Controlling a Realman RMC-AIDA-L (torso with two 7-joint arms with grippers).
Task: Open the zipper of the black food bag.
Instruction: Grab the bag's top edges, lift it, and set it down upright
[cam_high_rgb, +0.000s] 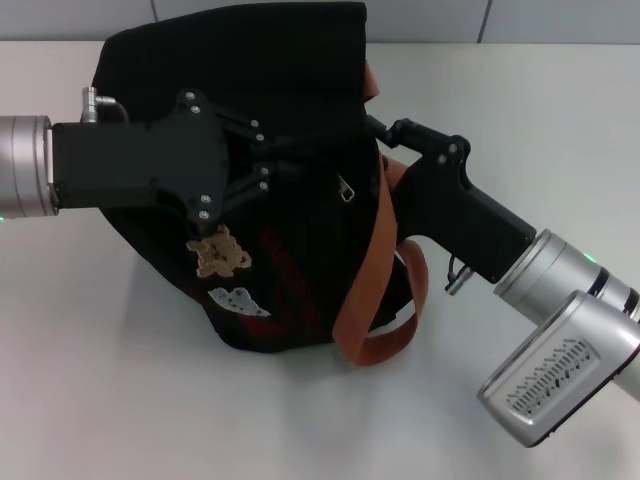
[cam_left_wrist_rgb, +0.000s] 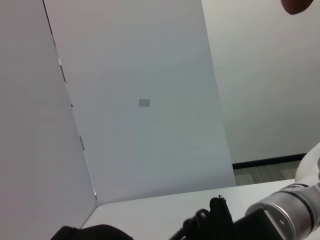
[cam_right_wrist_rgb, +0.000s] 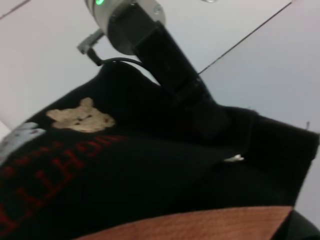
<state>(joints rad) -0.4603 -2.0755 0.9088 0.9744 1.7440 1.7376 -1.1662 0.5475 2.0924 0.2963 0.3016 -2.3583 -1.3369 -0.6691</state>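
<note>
The black food bag (cam_high_rgb: 280, 80) lies on its side on the white table, with its tan bear patch (cam_high_rgb: 220, 250) and pale cloud patch (cam_high_rgb: 238, 300) facing up. My left gripper (cam_high_rgb: 300, 158) reaches in from the left and is shut on the bag's upper fabric; the right wrist view shows it (cam_right_wrist_rgb: 212, 122) pressed into the cloth. My right gripper (cam_high_rgb: 378, 127) comes in from the right, beside the orange-brown strap (cam_high_rgb: 375, 270) at the bag's top edge. A small silver pull (cam_high_rgb: 345, 188) (cam_right_wrist_rgb: 233, 159) lies between the two grippers. I cannot tell which zipper it belongs to.
The white table (cam_high_rgb: 150, 400) shows to the left, right and front of the bag. The strap loops out onto the table toward me on the right side. Pale wall panels (cam_left_wrist_rgb: 145, 100) stand behind the table.
</note>
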